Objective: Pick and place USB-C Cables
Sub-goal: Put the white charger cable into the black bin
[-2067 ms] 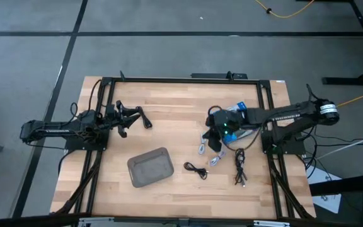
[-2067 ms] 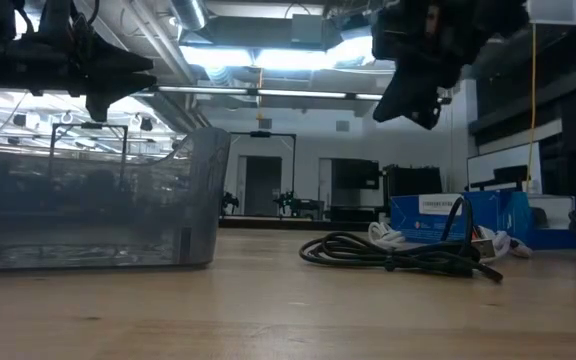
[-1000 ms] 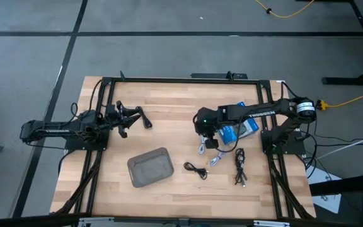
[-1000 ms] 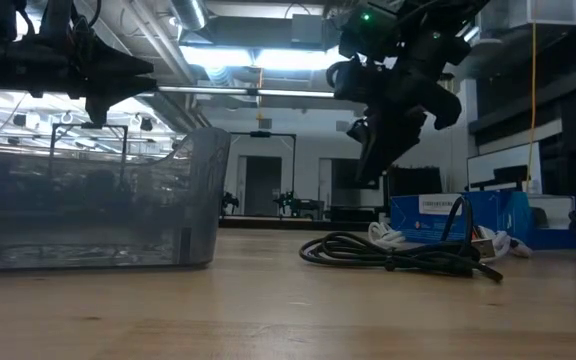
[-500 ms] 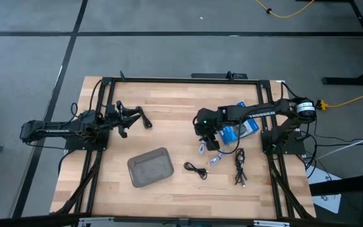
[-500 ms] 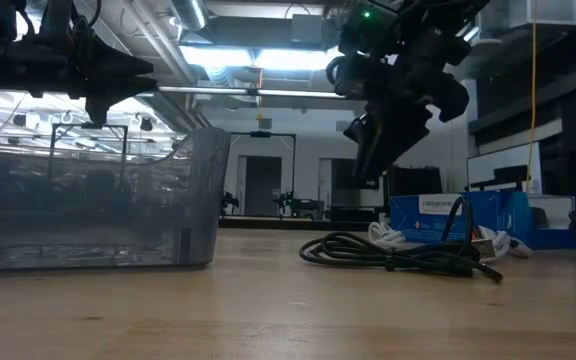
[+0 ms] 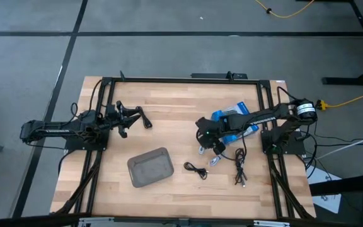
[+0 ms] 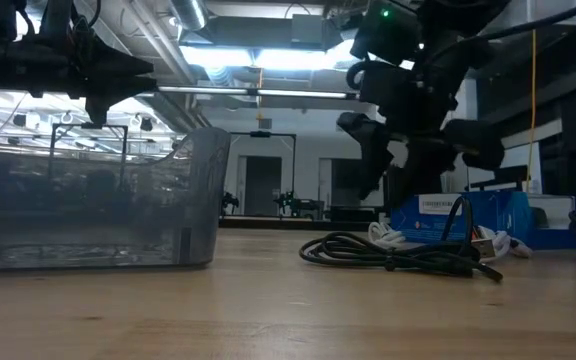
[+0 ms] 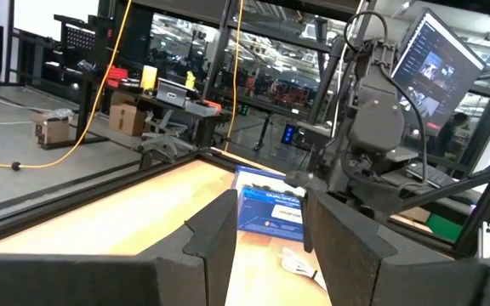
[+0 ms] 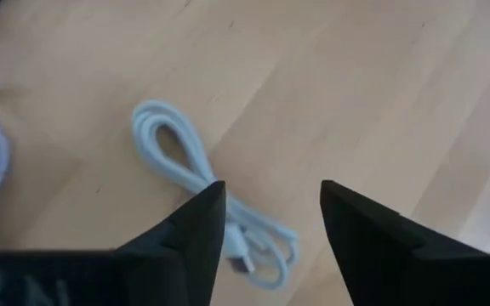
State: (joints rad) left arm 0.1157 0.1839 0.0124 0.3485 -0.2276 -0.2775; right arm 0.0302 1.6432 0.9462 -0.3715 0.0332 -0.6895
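My right gripper (image 7: 208,142) hangs open above the table's middle right, fingers pointing down over a coiled white USB-C cable (image 10: 201,185) that lies flat on the wood (image 7: 202,150). Its fingers (image 10: 272,194) stand over one end of the coil without touching it. A second white cable (image 7: 215,159) and two black cables (image 7: 196,169) (image 7: 240,170) lie nearer the front edge. My left gripper (image 7: 140,118) waits open above the far left, with nothing between its fingers (image 9: 268,204).
A grey tray (image 7: 150,167) stands at the front left of centre, large and close in the low view (image 8: 88,200). A blue packet (image 7: 235,122) lies under the right arm, behind the black cable (image 8: 398,255) in the low view. Black frame rails run along the table's sides.
My right gripper has opened, its fingers spreading apart. It has come down and a little toward the near edge, over the white cable, and has turned about. The cables lie as before.
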